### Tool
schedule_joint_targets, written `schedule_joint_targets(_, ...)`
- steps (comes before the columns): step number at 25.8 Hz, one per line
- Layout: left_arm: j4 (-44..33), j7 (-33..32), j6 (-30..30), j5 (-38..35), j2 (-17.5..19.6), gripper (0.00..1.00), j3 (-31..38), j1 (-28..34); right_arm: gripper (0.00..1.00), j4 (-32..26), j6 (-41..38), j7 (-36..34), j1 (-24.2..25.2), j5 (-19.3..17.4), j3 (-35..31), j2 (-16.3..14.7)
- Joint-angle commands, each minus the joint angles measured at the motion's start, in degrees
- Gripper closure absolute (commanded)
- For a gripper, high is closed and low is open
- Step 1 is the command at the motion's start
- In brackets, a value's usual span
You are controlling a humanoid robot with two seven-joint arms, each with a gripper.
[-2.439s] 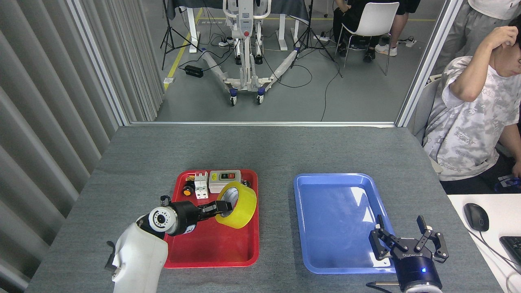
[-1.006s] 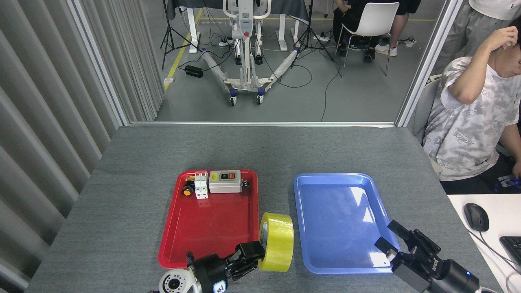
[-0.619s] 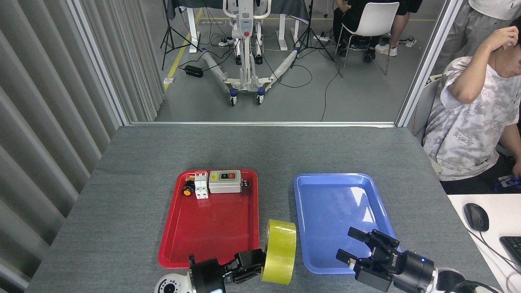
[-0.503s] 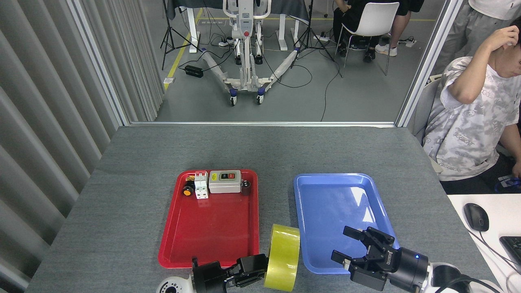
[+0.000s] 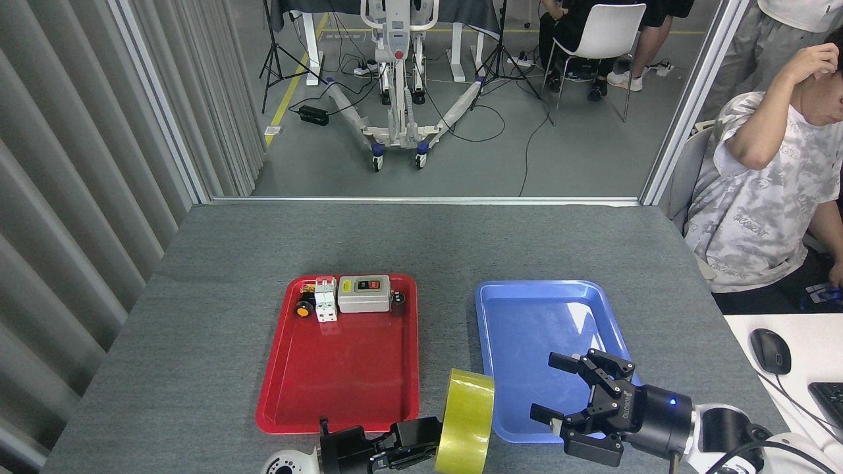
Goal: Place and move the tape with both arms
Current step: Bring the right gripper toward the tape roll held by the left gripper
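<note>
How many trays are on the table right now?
2: the red tray on the left holds small electrical parts at its far end; the blue tray sits to its right, nothing visible inside.

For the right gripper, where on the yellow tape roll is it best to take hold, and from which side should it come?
The tape roll stands on edge between the red tray and the blue tray, held from its left by the left gripper. The right gripper, jaws open, should probably come from the right, one finger through the core, pinching the free right wall.
</note>
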Motion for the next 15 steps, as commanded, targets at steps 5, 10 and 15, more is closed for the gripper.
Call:
schedule_joint_targets(5,0.09,-0.09,-0.08,0.0,0.09,0.93,0.0,-0.09,0.02,-3.76,0.04,-0.62,2.58,-0.78,0.29,-3.21)
schedule_joint_targets(10,0.09,-0.09,-0.17,0.0,0.26,0.93,0.0,-0.09,0.03,-4.55,0.04,-0.27,2.23,-0.43,0.38,-1.45)
schedule_joint_targets(15,0.09,-0.18,-0.69,0.09,0.35,0.93,0.09,-0.09,0.12,-4.46,0.04,0.0,1.79,1.59,0.56,2.77)
